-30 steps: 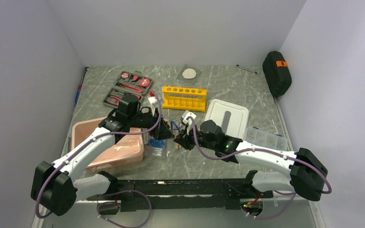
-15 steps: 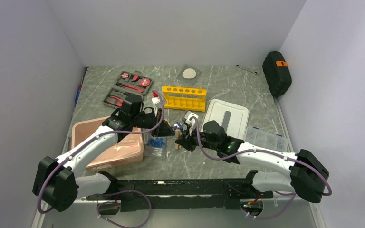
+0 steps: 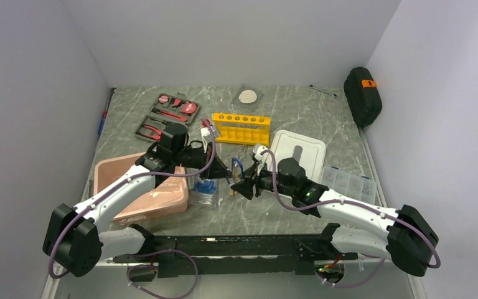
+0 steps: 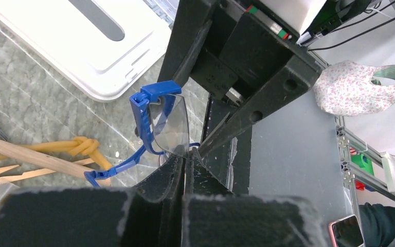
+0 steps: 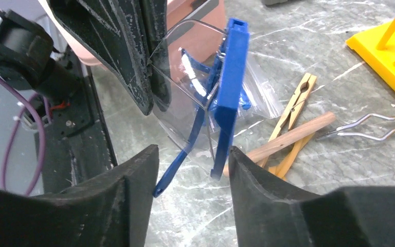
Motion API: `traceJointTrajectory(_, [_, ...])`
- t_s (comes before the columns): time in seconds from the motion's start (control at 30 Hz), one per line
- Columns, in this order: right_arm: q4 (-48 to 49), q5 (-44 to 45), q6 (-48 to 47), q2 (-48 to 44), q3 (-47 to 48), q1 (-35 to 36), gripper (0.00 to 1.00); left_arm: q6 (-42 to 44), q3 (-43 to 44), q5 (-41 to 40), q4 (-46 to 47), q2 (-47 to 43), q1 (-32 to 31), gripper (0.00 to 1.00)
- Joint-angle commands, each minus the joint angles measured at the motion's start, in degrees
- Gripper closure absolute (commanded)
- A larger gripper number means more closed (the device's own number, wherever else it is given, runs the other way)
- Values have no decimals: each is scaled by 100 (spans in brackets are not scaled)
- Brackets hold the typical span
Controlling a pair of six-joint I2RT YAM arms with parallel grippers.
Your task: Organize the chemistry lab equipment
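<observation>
Two arms meet mid-worktop [image 3: 299,109] here. The left gripper [image 4: 185,157] has its fingers pinched together on the clear lens of the blue-framed safety glasses [image 4: 165,121], holding them up off the surface. The right gripper [image 5: 193,154] has its fingers spread either side of the blue frame, not clamping it as far as I can see. Underneath lie the wooden clamps [image 5: 292,110] and the bag of blue-capped tubes [image 3: 205,190], and the yellow test-tube rack [image 3: 241,128] stands just behind
</observation>
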Motion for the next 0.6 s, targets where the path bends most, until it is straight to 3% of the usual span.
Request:
traceJointTrajectory(0.0, [445, -209, 69, -288, -62, -179, 40, -75, -59, 244, 182, -189, -3, 100])
traceJointTrajectory(0.3, [-91, 16, -127, -742, -1, -279, 15, 98, 0, -197, -63, -371, -8, 100])
traceJointTrajectory(0.57, [-554, 465, -303, -1645, 132, -393, 11, 112, 3, -746, -89, -766, 21, 100])
